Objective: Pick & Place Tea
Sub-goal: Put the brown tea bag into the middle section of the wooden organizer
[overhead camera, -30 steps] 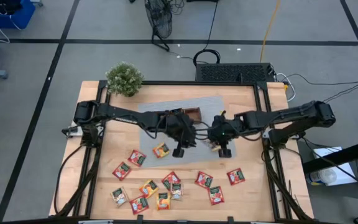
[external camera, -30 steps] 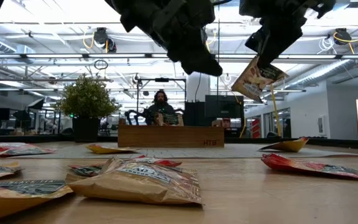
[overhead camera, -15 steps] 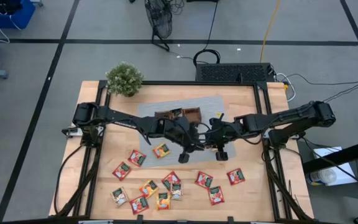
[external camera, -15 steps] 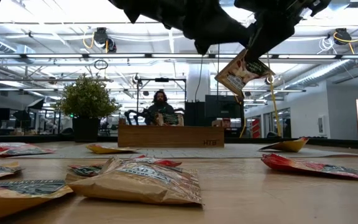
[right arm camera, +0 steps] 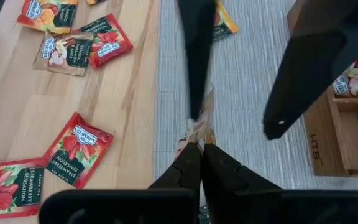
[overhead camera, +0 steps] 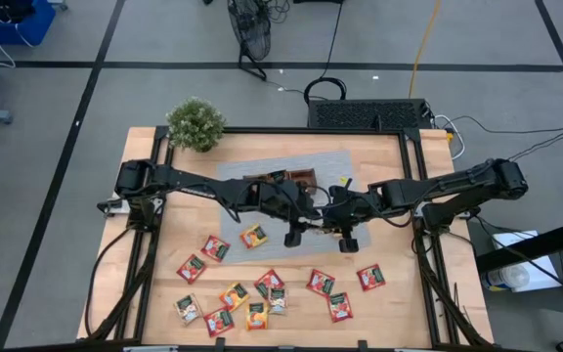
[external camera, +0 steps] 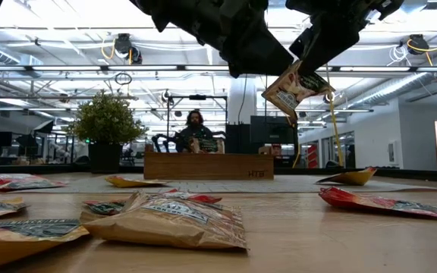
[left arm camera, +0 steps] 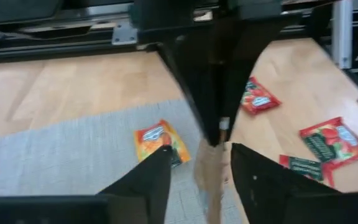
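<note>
A tea packet (external camera: pixel 294 87) hangs in the air over the grey mat (overhead camera: pixel 262 171), with my right gripper (right arm camera: pixel 201 152) shut on it. My left gripper (left arm camera: pixel 201 158) is open beside it at the same height, one finger on each side of the packet's lower part (left arm camera: pixel 211 177). Several more red, green and orange tea packets (overhead camera: pixel 262 291) lie flat on the near half of the table, and an orange one (overhead camera: pixel 253 236) lies on the mat. The brown wooden tray (overhead camera: pixel 286 180) stands on the mat behind both grippers. My right gripper pinches the packet's top edge (right arm camera: pixel 199 135) between its two fingers, which come from above and point down. The packet hangs tilted below them, clear of the table. My left gripper has one finger (right arm camera: pixel 196 93) close against the packet; I cannot tell whether it touches.
A potted plant (overhead camera: pixel 195 123) stands at the table's far left corner. The tray (right arm camera: pixel 347 124) has a packet (right arm camera: pixel 354 76) in one compartment. Bare wood lies right of the mat and between the scattered packets (overhead camera: pixel 369 278).
My right gripper has carried the hanging packet a little toward the table's left edge. My left gripper has gone toward the table's right edge, up to the packet.
</note>
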`<state>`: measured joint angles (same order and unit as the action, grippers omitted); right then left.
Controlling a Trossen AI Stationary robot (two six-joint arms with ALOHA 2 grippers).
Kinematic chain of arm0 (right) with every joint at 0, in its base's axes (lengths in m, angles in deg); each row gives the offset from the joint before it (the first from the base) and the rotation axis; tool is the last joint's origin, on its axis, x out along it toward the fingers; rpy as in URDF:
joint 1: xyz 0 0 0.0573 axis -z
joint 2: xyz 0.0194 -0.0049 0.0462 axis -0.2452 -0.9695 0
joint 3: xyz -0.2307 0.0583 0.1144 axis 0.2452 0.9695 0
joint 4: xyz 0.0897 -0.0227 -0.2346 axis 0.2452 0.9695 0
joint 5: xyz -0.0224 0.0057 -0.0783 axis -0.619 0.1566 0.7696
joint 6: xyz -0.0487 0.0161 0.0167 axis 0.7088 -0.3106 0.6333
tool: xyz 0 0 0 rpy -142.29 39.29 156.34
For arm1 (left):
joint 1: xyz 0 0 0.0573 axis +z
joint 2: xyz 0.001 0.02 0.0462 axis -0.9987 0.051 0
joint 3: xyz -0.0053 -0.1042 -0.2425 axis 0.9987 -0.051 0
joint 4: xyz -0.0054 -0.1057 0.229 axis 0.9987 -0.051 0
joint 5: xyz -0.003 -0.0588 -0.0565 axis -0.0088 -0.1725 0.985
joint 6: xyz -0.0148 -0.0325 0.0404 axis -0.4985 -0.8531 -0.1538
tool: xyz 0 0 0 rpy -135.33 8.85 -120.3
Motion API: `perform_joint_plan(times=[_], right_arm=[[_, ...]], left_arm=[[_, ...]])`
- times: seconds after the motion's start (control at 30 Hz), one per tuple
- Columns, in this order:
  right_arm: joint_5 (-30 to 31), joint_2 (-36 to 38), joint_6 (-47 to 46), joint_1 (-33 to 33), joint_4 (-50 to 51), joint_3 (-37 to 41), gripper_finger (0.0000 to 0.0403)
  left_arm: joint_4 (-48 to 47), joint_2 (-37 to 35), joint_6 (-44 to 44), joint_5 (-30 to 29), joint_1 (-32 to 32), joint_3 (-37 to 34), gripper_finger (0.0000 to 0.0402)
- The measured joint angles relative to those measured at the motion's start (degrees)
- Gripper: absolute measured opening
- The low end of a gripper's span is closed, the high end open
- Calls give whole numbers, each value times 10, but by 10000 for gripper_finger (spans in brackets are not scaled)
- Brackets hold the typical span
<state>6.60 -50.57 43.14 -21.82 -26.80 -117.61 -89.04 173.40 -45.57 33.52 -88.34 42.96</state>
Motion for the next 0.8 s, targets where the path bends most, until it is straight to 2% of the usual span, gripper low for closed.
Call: perform_joint_plan(times=[0.17, 0.37, 0.57, 0.8], right_arm=[[4, 0, 9, 0, -14, 0, 0], [4, 0, 13, 0, -28, 0, 0], [4, 0, 12, 0, -30, 0, 0], [6, 0, 11, 0, -35, 1, 0]], left_arm=[[4, 0, -2, 19, -7, 0, 198], [4, 0, -2, 11, -6, 0, 182], [-2, 0, -13, 12, -2, 0, 124], [-14, 0, -27, 44, 10, 0, 16]])
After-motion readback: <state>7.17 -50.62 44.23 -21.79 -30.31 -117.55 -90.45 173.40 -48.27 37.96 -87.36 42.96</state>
